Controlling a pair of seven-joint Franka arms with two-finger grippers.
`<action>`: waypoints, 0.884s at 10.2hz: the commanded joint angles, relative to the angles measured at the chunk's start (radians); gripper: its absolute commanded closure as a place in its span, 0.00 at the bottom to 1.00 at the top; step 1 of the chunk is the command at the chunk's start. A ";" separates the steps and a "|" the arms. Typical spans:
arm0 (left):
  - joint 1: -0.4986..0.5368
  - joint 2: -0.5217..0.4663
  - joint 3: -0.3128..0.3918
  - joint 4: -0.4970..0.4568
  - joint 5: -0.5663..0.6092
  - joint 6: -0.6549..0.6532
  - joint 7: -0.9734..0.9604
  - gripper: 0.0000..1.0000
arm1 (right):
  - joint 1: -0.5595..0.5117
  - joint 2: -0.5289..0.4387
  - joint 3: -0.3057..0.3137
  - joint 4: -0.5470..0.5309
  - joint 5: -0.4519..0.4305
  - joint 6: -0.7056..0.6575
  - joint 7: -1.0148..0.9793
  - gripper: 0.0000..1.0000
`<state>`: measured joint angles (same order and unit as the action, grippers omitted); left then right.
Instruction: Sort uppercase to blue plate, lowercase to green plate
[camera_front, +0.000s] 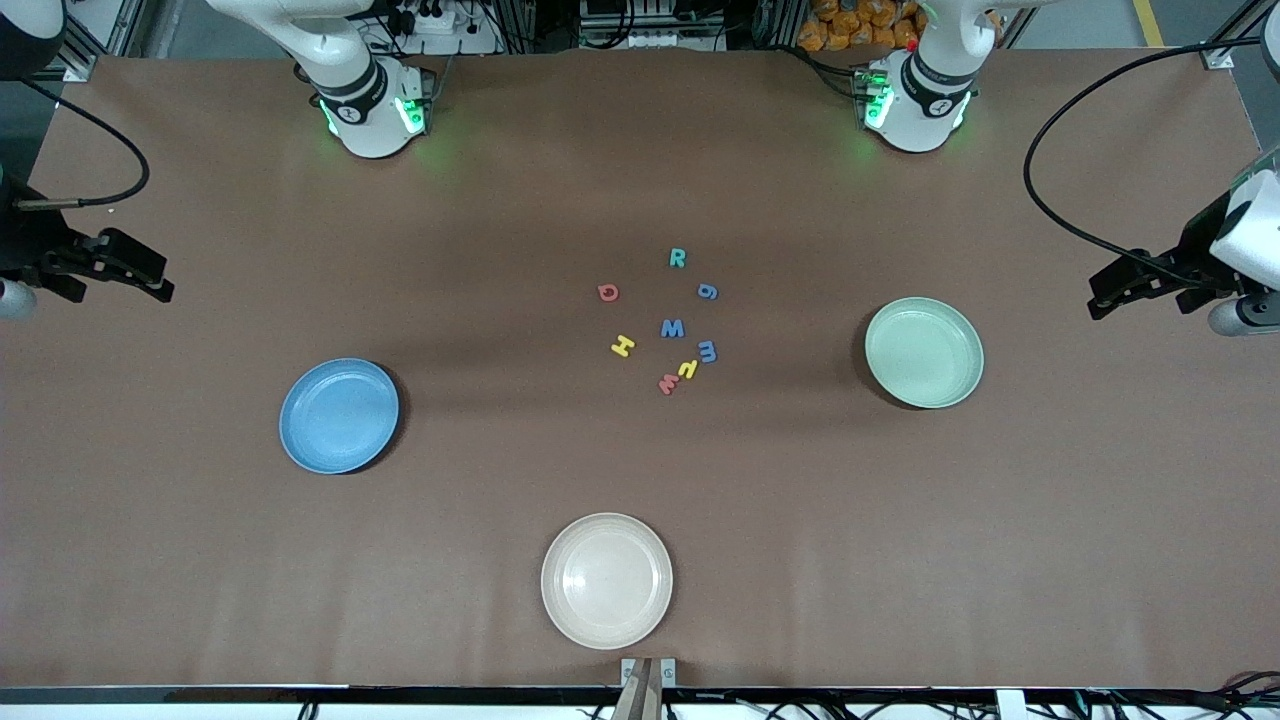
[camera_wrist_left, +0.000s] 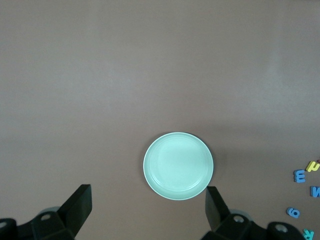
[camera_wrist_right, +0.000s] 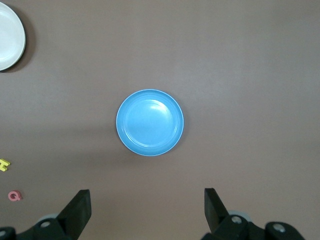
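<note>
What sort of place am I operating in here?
Likely a robotics lab bench: two arm bases bolted along a brown-covered table, cables trailing off its edges, and staged props, foam letters like the R between coloured plates.

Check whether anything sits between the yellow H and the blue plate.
Nothing visible does. The H lies at the cluster's edge toward the right arm's end, and only bare table separates it from the blue plate. The cream plate sits nearer the front camera, off that line.
</note>
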<state>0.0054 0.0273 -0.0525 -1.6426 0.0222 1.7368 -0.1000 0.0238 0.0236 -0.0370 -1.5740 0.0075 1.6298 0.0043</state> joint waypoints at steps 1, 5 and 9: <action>-0.016 0.000 0.010 0.003 0.028 -0.010 -0.001 0.00 | -0.002 -0.007 0.002 0.000 0.012 -0.004 -0.007 0.00; -0.019 0.016 0.006 -0.008 0.015 -0.016 -0.016 0.00 | 0.022 0.001 0.022 -0.003 0.012 -0.004 -0.006 0.00; -0.019 0.025 -0.087 -0.048 0.012 -0.003 -0.162 0.00 | 0.131 0.041 0.049 -0.014 0.012 -0.002 -0.001 0.00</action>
<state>-0.0114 0.0576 -0.1175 -1.6700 0.0221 1.7280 -0.2048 0.1068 0.0483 0.0070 -1.5866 0.0148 1.6287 0.0041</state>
